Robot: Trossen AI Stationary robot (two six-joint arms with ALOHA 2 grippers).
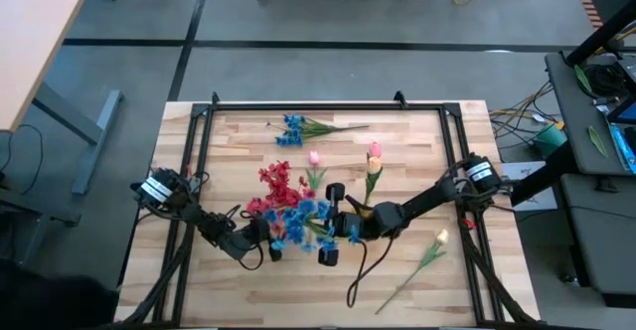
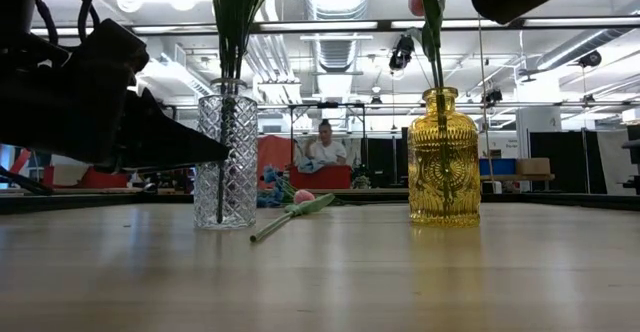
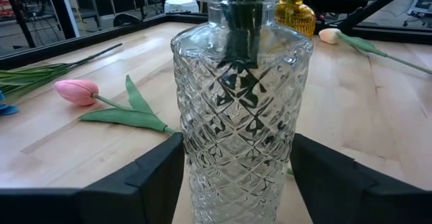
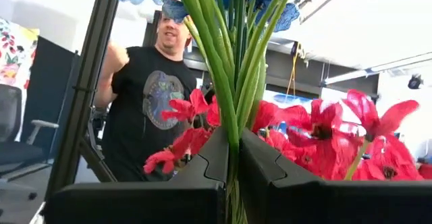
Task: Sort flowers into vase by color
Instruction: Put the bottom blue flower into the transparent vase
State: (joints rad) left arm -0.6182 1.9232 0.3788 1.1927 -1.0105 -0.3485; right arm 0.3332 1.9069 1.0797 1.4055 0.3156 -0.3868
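Overhead, the wooden table (image 1: 417,151) fills the middle, framed by black rails, with grey floor, a desk and loose cables around it. Beyond the far edge, in the low view, lies an open workshop with ceiling ducts, strip lights and a seated person (image 2: 323,144).

Two vases stand upright on the boards: a cut-glass vase (image 2: 225,162) with a bundle of green stems (image 2: 235,22) rising straight out of its neck, and an amber vase (image 2: 443,158) holding two tulip stems, also vertical. From above, red flowers (image 1: 280,188) and blue flowers (image 1: 298,219) crowd together over the glass vase.

Loose flowers lie flat. A blue spray (image 1: 294,129) near the far edge has its stem running toward the right side. A pink tulip (image 1: 314,158) lies beside the red blooms. A cream tulip (image 1: 440,238) on the right has its stem trailing toward the near edge.

The left gripper (image 3: 237,177) stands fairly wide, one finger on each side of the glass vase; whether they press the glass is hard to say. The right gripper (image 4: 233,166) is clamped tight on the green stems, below the blue blooms
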